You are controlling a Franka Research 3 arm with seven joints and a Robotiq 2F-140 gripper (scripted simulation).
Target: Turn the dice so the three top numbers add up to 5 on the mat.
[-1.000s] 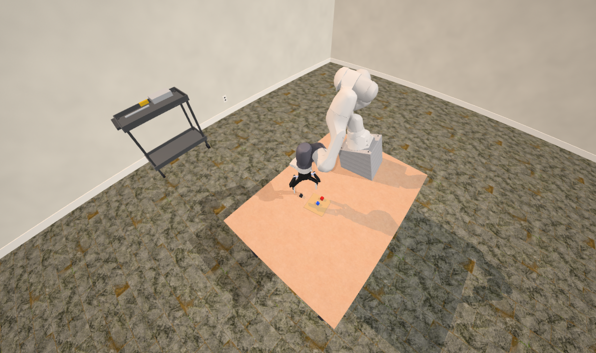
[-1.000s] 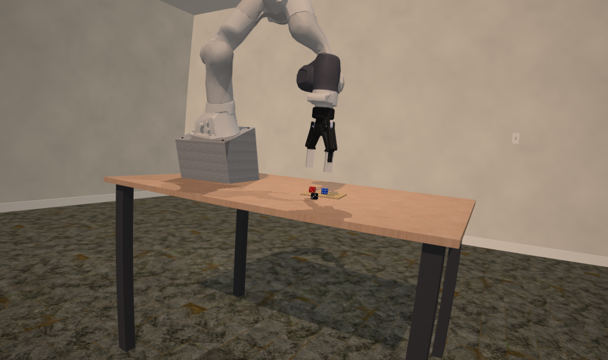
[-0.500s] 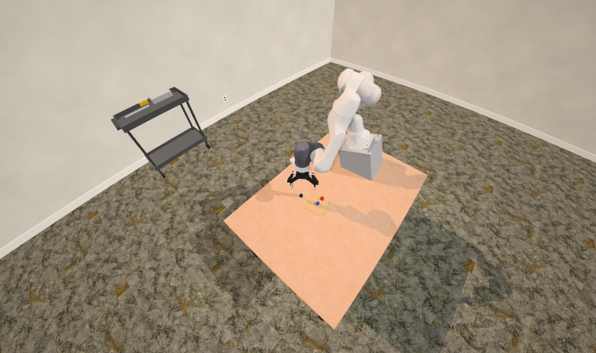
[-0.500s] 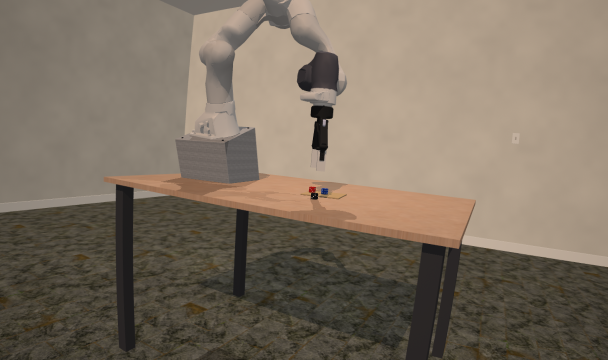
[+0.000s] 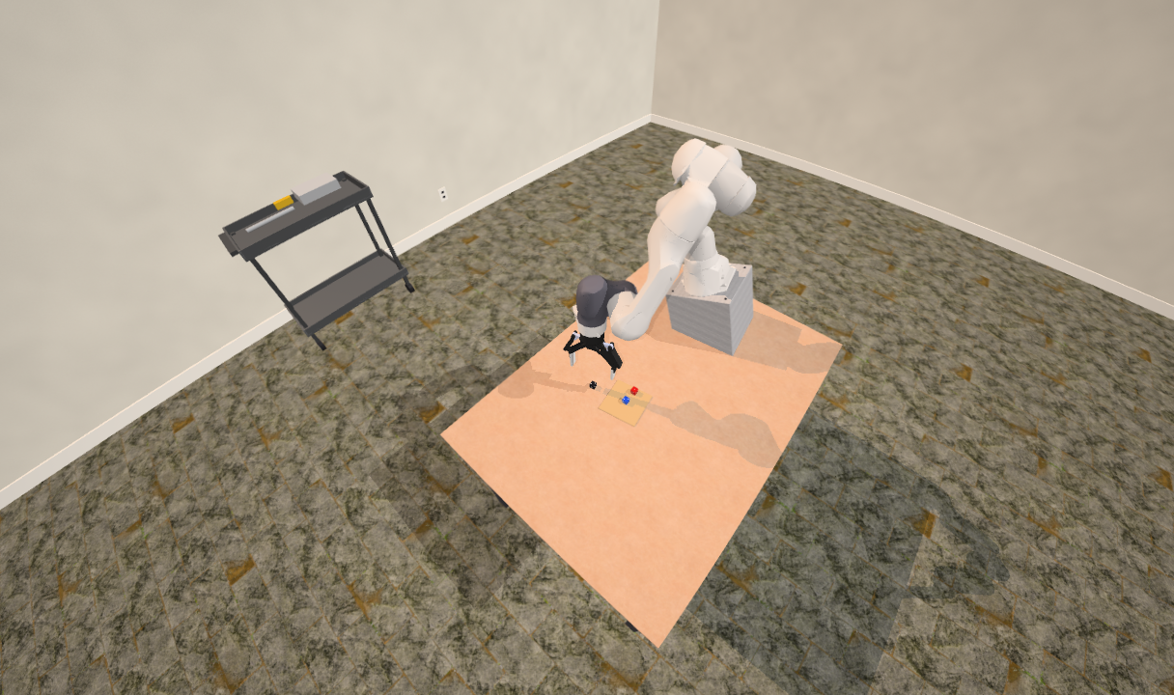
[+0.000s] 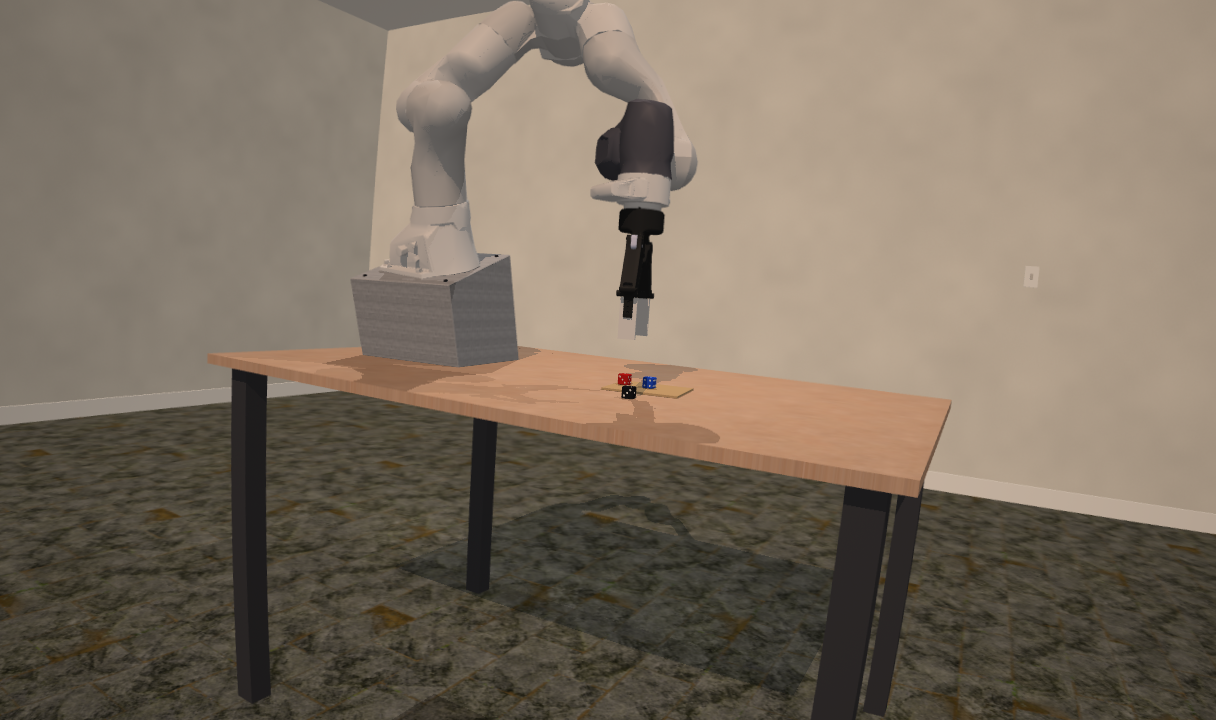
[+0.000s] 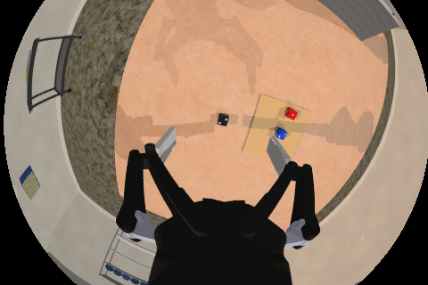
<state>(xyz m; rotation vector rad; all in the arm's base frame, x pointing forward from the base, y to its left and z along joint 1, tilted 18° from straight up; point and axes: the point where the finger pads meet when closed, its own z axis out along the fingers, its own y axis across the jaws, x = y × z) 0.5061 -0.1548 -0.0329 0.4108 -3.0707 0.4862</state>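
A small tan mat [image 7: 275, 126] lies flat on the table; it also shows in the top view [image 5: 624, 404] and the exterior view [image 6: 655, 390]. A red die [image 7: 292, 113] and a blue die [image 7: 281, 134] sit on the mat. A black die [image 7: 223, 119] lies on the bare table just off the mat's edge, also seen in the top view [image 5: 592, 383] and the exterior view [image 6: 628, 392]. My gripper [image 7: 223, 140] [image 6: 633, 326] is open and empty, hanging well above the table over the black die and the mat's near edge. The pips are too small to read.
The grey robot base block [image 6: 435, 308] stands at the table's far end. A dark two-shelf cart [image 5: 315, 250] stands on the floor by the wall, away from the table.
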